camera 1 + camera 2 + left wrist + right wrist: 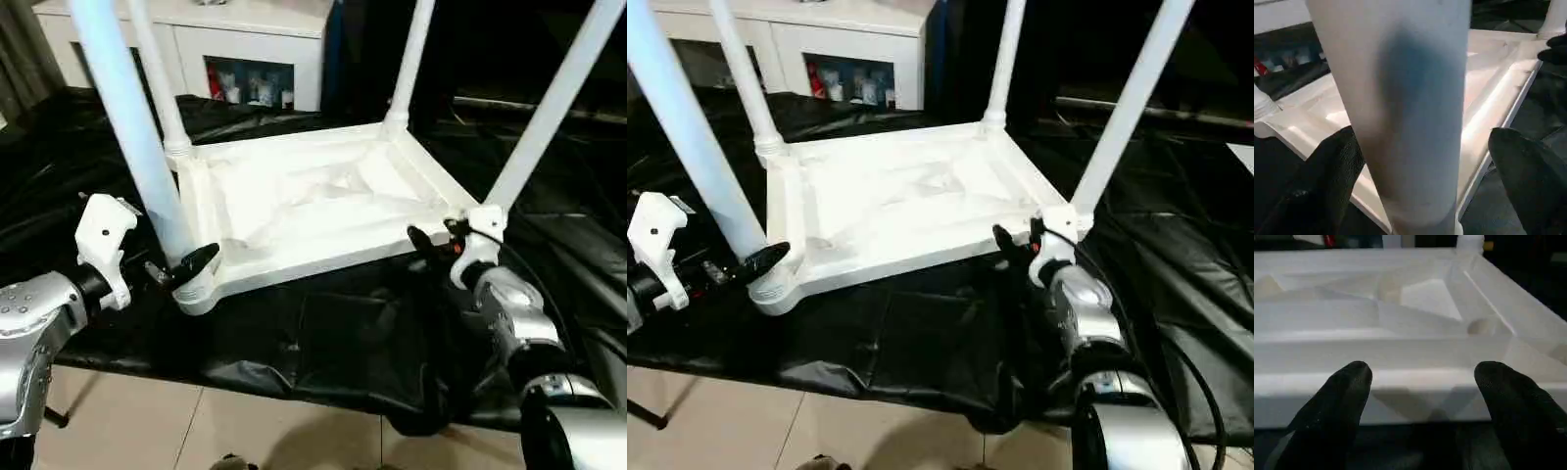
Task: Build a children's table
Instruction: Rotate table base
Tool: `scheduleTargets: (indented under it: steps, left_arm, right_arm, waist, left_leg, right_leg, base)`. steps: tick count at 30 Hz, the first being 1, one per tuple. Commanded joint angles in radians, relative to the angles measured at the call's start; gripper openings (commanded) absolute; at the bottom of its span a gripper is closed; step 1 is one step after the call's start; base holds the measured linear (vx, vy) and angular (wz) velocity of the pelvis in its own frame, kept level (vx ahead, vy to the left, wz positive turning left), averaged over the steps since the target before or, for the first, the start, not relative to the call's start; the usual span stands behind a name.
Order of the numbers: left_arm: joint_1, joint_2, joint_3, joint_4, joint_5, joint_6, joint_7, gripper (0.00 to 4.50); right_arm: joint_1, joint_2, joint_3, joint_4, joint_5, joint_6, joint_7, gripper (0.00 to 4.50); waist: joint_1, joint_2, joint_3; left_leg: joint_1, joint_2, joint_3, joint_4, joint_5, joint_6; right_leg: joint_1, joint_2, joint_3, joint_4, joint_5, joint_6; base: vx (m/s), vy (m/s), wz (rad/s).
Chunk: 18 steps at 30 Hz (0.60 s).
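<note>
Tabletop (313,211) lies upside down on the black sheet (353,343), ribbed underside up, all four legs standing in its corner sockets. My left gripper (181,266) sits at eight o'clock of the tabletop, jaws wide apart on either side of the near-left leg (132,127), not clamped on it. My right gripper (436,245) sits at four o'clock, jaws apart, facing the near edge beside the near-right leg (549,108).

Smooth white plastic tabletop (294,211) and legs (132,127) rest on crinkled, glossy black sheeting (343,343).
</note>
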Motion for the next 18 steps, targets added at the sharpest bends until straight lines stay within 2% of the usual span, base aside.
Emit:
scheduleTargets:
  steps: [1,2,3,6,8,10,12,13,14,16,17,18]
  left_arm:
    - [-0.045,-0.036,-0.020,0.000,-0.064,0.017,-0.012,4.49]
    - [-0.062,-0.057,-0.027,-0.005,-0.089,0.031,-0.015,4.49]
    - [-0.075,-0.072,-0.033,-0.009,-0.107,0.039,-0.018,4.49]
    - [-0.118,-0.127,-0.059,-0.032,-0.172,0.084,-0.016,4.49]
    - [-0.144,-0.169,-0.124,-0.082,-0.230,0.127,-0.045,4.49]
    - [-0.153,-0.180,-0.149,-0.095,-0.237,0.139,-0.055,4.49]
    - [-0.170,-0.196,-0.186,-0.106,-0.237,0.145,-0.069,4.49]
    - [-0.175,-0.201,-0.196,-0.108,-0.237,0.146,-0.071,4.49]
    - [-0.188,-0.212,-0.218,-0.113,-0.242,0.153,-0.077,4.49]
    - [-0.209,-0.234,-0.253,-0.117,-0.251,0.161,-0.083,4.49]
    - [-0.220,-0.245,-0.268,-0.115,-0.249,0.161,-0.083,4.49]
    - [-0.220,-0.245,-0.268,-0.115,-0.249,0.161,-0.083,4.49]
  right_arm:
    - [0.001,0.002,0.030,-0.011,-0.035,0.044,-0.017,3.79]
    - [0.003,0.002,0.044,-0.008,-0.054,0.061,-0.031,3.79]
    - [0.003,0.003,0.054,-0.005,-0.068,0.072,-0.043,3.79]
    - [-0.011,0.011,0.066,0.014,-0.087,0.087,-0.074,3.79]
    - [-0.047,0.019,0.068,0.056,-0.101,0.096,-0.122,3.79]
    - [-0.059,0.020,0.072,0.068,-0.108,0.098,-0.140,3.79]
    - [-0.075,0.022,0.071,0.068,-0.110,0.088,-0.159,3.79]
    - [-0.079,0.022,0.069,0.065,-0.110,0.085,-0.165,3.79]
    - [-0.084,0.029,0.058,0.050,-0.090,0.071,-0.139,3.79]
    - [-0.086,0.038,0.045,0.028,-0.066,0.069,-0.096,3.79]
    - [-0.086,0.039,0.045,0.027,-0.064,0.070,-0.083,3.79]
    - [-0.086,0.039,0.045,0.027,-0.064,0.070,-0.083,3.79]
  waist:
    - [-0.002,0.000,-0.065]
    - [0.004,0.007,-0.066]
    - [0.001,0.004,-0.064]
    - [0.001,0.005,-0.063]
    - [0.002,0.006,-0.065]
    - [0.007,0.005,-0.066]
    - [0.007,0.000,-0.066]
    - [0.007,0.000,-0.066]
    - [0.008,0.005,-0.068]
    - [0.005,0.003,-0.067]
    - [0.005,0.007,-0.067]
    - [0.003,0.004,-0.068]
  left_leg:
    - [0.024,0.011,-0.005,-0.079,-0.394,-0.027]
    - [0.026,0.011,-0.005,-0.079,-0.386,-0.031]
    - [0.025,0.011,-0.005,-0.079,-0.395,-0.033]
    - [0.030,0.011,-0.006,-0.080,-0.416,-0.042]
    - [0.030,0.012,-0.007,-0.080,-0.415,-0.045]
    - [0.032,0.014,-0.006,-0.080,-0.412,-0.045]
    - [0.022,0.012,-0.006,-0.082,-0.395,-0.042]
    - [0.021,0.011,-0.006,-0.081,-0.389,-0.042]
    - [0.024,0.011,-0.004,-0.079,-0.384,-0.041]
    - [0.023,0.009,-0.002,-0.077,-0.384,-0.036]
    - [0.021,0.010,-0.003,-0.078,-0.376,-0.036]
    - [0.019,0.010,-0.003,-0.078,-0.370,-0.034]
  right_leg:
    - [0.031,-0.034,0.030,-0.085,-0.371,-0.173]
    - [0.030,-0.036,0.031,-0.085,-0.377,-0.179]
    - [0.028,-0.034,0.031,-0.085,-0.376,-0.178]
    - [0.027,-0.035,0.030,-0.088,-0.402,-0.166]
    - [0.027,-0.037,0.030,-0.086,-0.396,-0.166]
    - [0.024,-0.036,0.030,-0.087,-0.382,-0.167]
    - [0.034,-0.036,0.029,-0.084,-0.373,-0.152]
    - [0.035,-0.036,0.029,-0.083,-0.372,-0.147]
    - [0.032,-0.037,0.031,-0.084,-0.365,-0.145]
    - [0.034,-0.035,0.031,-0.085,-0.364,-0.143]
    - [0.035,-0.035,0.031,-0.084,-0.355,-0.145]
    - [0.037,-0.035,0.031,-0.085,-0.349,-0.145]
  base:
    - [0.000,0.000,0.00]
    - [0.000,0.000,0.00]
    - [0.000,0.000,0.00]
    - [0.000,0.000,0.00]
    - [0.000,0.000,0.00]
    - [0.000,0.000,0.00]
    - [0.000,0.000,0.00]
    - [0.000,0.000,0.00]
    - [0.000,0.000,0.00]
    - [0.000,0.000,0.00]
    - [0.000,0.000,0.00]
    - [0.000,0.000,0.00]
